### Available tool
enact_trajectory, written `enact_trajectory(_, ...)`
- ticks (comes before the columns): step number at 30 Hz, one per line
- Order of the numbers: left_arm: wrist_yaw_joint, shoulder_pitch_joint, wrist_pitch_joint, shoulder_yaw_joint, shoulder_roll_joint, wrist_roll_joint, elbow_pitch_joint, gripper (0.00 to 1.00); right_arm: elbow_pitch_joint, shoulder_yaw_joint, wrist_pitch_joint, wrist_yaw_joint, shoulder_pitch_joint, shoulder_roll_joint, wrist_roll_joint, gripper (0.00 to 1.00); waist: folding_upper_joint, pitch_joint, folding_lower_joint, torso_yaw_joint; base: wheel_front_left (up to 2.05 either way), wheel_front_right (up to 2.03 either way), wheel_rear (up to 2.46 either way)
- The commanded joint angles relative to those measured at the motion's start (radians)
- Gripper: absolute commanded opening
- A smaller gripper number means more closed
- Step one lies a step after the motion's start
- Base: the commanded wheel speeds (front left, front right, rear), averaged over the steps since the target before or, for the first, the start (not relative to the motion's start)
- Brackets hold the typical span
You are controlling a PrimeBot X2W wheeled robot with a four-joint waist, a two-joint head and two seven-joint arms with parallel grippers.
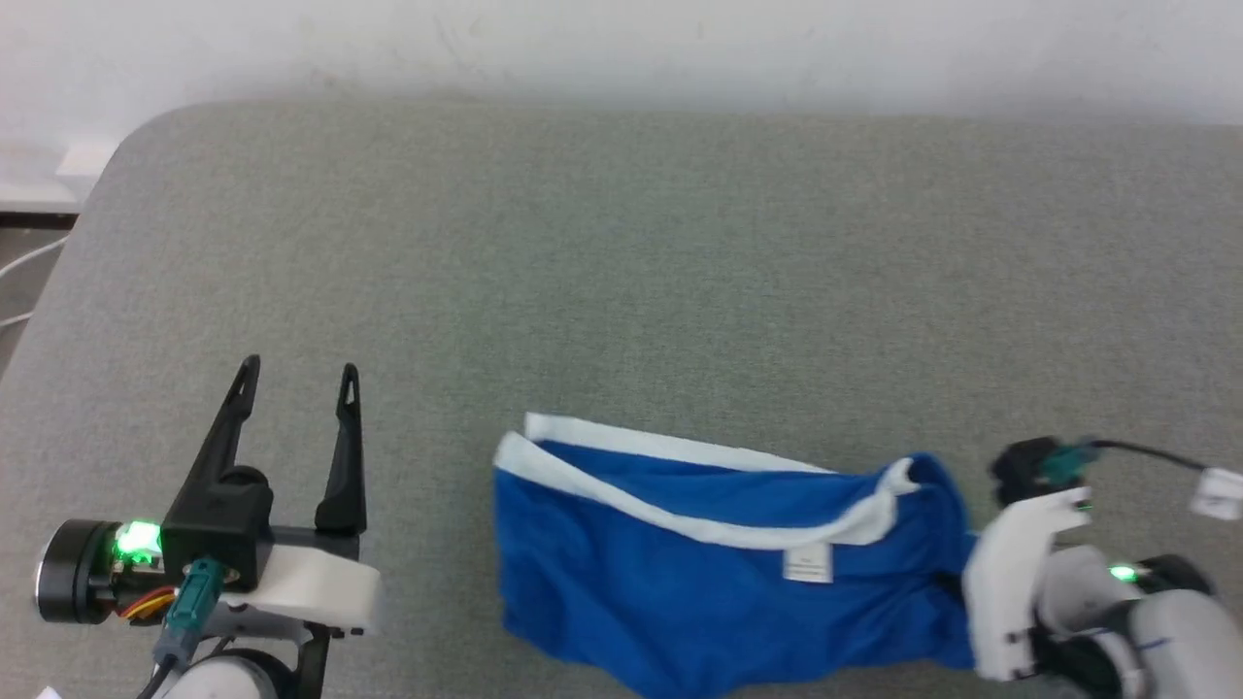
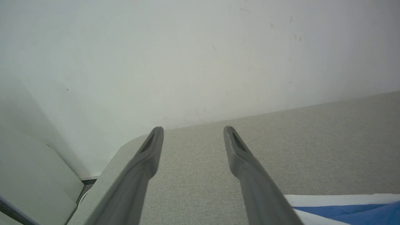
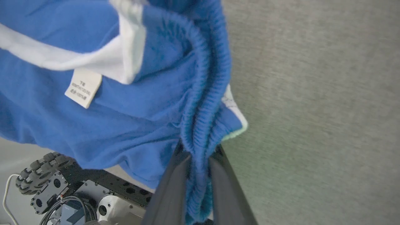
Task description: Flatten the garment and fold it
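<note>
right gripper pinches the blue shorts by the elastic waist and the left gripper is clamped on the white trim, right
Not quite. The left gripper is open and apart from the garment, as the head view shows. The right gripper does pinch the elastic waist.

Looks like a robotics lab or test room, not a home: bare white wall point(image 1: 621, 39) w/ scuff marks, and a grey fabric-covered worktop point(image 1: 621, 243) w/ a rounded corner set against it. Loose white cable point(image 1: 34, 254) on the floor at left. The robot's wheeled base point(image 3: 103, 184) w/ a roller wheel point(image 3: 40, 170) & exposed wiring sits below the worktop edge.
</note>
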Motion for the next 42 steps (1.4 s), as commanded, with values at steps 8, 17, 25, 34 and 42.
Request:
enact_trajectory(8,0.011,0.021,0.019,-0.007,0.011,0.005,-0.012,1.00,-0.062,-0.122,0.039,-0.001,0.054,-0.139,0.040,0.00,0.0000,-0.016,-0.0001,-0.032,0.00,0.00,0.00)
enact_trajectory(17,0.018,0.032,0.031,-0.015,0.013,0.005,-0.019,1.00,-0.183,-0.220,0.359,-0.001,0.062,0.015,0.242,0.00,0.0000,-0.026,-0.0001,-0.043,0.00,0.00,0.00)
enact_trajectory(25,0.007,0.019,0.042,-0.031,0.011,0.004,-0.014,1.00,-0.192,-0.232,0.426,-0.001,0.009,0.162,0.326,0.00,0.0000,-0.040,-0.0001,-0.016,0.00,0.00,0.00)
enact_trajectory(34,-0.006,-0.019,0.033,-0.046,-0.007,0.005,-0.005,1.00,-0.002,0.023,0.221,-0.001,-0.104,0.165,0.431,0.00,0.0000,0.008,-0.0001,0.037,0.00,0.00,0.00)
enact_trajectory(42,-0.002,-0.047,0.007,-0.050,-0.031,0.009,0.008,1.00,0.120,0.191,0.059,-0.001,-0.207,0.165,0.484,0.32,0.0000,0.067,-0.0001,0.061,0.00,0.00,0.00)
